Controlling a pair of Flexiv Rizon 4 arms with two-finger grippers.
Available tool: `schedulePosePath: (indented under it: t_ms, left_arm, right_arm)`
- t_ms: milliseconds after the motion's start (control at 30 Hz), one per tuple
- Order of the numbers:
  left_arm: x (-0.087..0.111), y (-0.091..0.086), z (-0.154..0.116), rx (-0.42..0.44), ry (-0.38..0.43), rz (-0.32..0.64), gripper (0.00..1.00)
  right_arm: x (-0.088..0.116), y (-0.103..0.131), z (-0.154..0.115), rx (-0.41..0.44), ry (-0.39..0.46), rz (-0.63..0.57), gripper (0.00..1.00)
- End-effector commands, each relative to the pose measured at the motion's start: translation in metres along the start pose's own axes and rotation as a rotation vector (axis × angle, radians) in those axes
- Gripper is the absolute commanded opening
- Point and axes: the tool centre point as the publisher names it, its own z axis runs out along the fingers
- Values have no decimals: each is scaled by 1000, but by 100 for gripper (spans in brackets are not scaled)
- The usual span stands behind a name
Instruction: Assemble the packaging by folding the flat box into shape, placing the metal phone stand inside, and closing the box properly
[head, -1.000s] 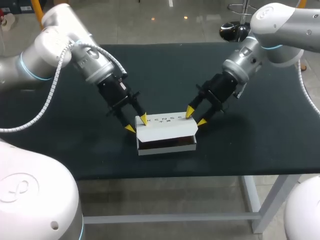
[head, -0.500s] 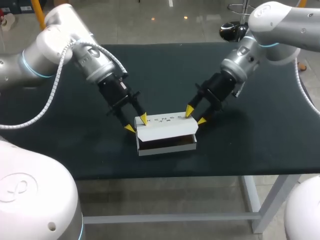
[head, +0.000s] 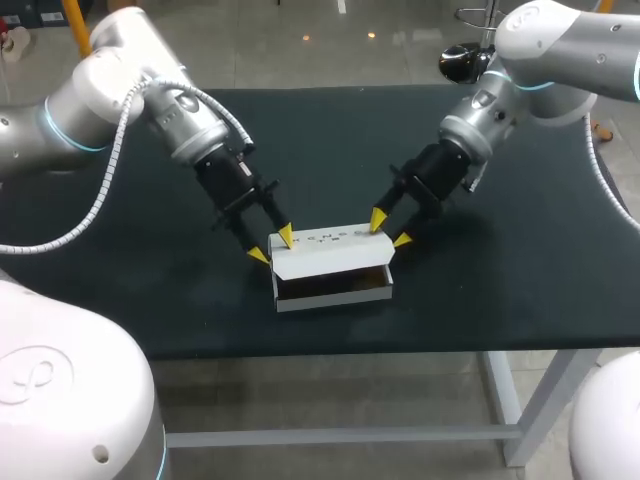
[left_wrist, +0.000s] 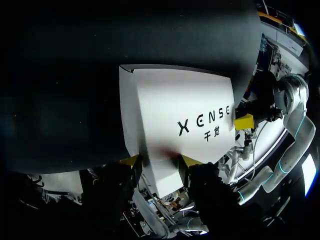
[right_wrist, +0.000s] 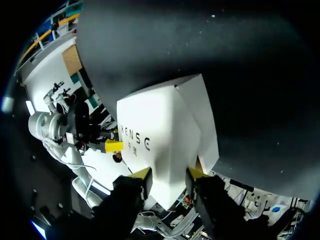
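So the box (head: 330, 262) sits toward the front of our tabletop (head: 120, 290), and both its short ends are blocked. Our left pincer (head: 272, 245) is clamped on the left end and our right pincer (head: 390, 228) on the right end. Our left arm (head: 180, 120) and right arm (head: 490, 110) slant in from the far corners. That leaves us a wedge of bare tabletop behind the box between them, a strip along its front, and wide room toward both side edges. Nothing stands over the middle of the box top.
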Motion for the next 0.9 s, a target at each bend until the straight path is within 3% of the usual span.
schedulePosePath:
  t_ms: [33, 900]
  left_arm:
    - [3, -3, 0, -15, -3, -3, 51]
    - [1, -6, -6, -119, 14, -17, 50]
  right_arm:
    - [4, 3, 1, 20, 0, 0, 47]
    - [7, 3, 2, 50, 15, 28, 48]
